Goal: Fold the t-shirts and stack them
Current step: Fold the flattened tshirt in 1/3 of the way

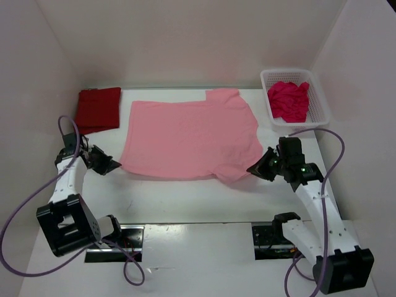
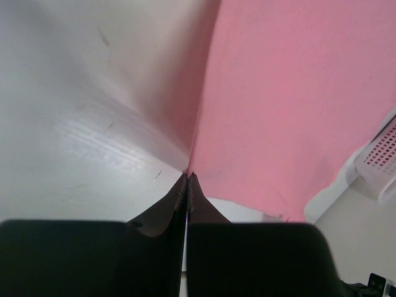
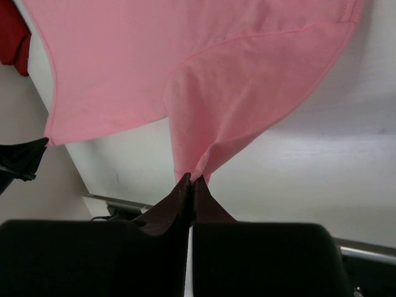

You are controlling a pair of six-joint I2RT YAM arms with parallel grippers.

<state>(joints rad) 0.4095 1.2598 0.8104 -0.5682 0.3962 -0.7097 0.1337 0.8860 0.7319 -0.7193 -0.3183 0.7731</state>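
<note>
Only the overhead view takes in all three: the pink shirt (image 1: 189, 139) spread out with its near edge lifted off the table (image 1: 185, 201), the dark red shirt (image 1: 98, 109) folded far left, and the crimson shirt (image 1: 288, 101) bunched in the basket (image 1: 318, 93). The wrist views show the left gripper (image 2: 187, 176) pinched tight on the pink shirt's near-left hem corner and the right gripper (image 3: 190, 178) clamped on its puckered sleeve.

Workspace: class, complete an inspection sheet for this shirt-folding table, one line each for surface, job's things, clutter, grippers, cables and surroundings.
Surface: white table, flat.
Job's things: pink shirt spread out mid-table; dark red shirt folded at far left; crimson shirt crumpled in the basket.
Clutter: white basket at far right.
Grippers: left gripper shut on the pink shirt's near left corner; right gripper shut on its near right sleeve.
Cables: purple cables loop from both arms, off the shirts.
Surroundings: plain walls on three sides.
</note>
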